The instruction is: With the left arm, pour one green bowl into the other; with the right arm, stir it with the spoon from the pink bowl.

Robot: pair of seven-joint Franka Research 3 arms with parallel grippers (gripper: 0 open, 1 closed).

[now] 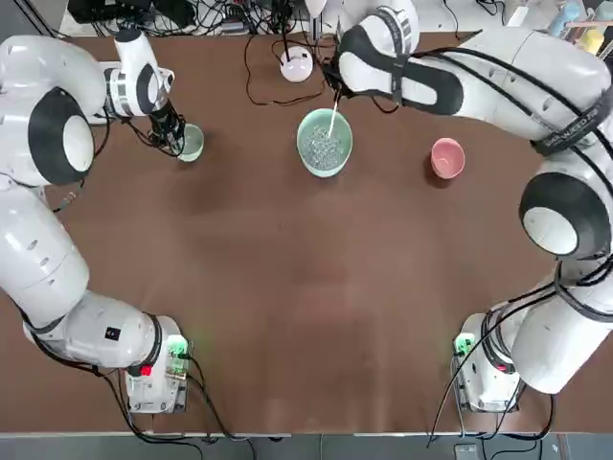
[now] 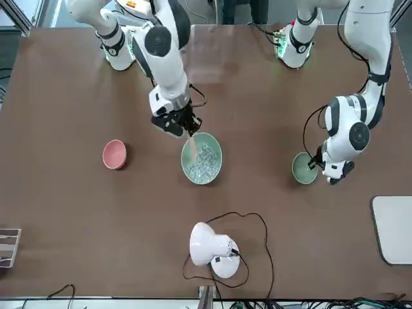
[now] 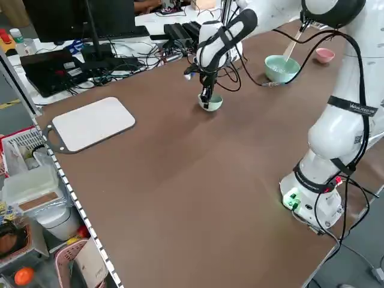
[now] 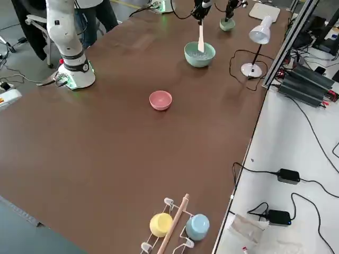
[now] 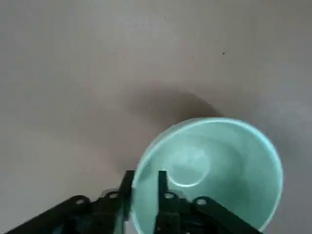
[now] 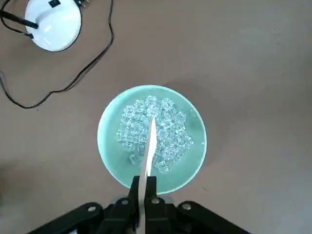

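Spoon (image 6: 148, 146), pinched upright in your right gripper (image 6: 142, 192), dips into the big bowl's (image 6: 197, 146) clear cubes, while your left gripper (image 5: 145, 183), fingers slightly parted, straddles the small bowl's (image 5: 229, 165) rim.

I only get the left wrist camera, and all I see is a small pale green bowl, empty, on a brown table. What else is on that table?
Observer: A wide mint-green bowl stands mid-table, holding a heap of small clear cubes.
Operator: Is anything touching it?
Observer: The right pincer is shut on a wooden spoon, held upright with its tip down in the cubes.
Operator: Any other dishes?
Observer: A pink bowl stands empty and apart, on the right arm's side of the wide bowl.
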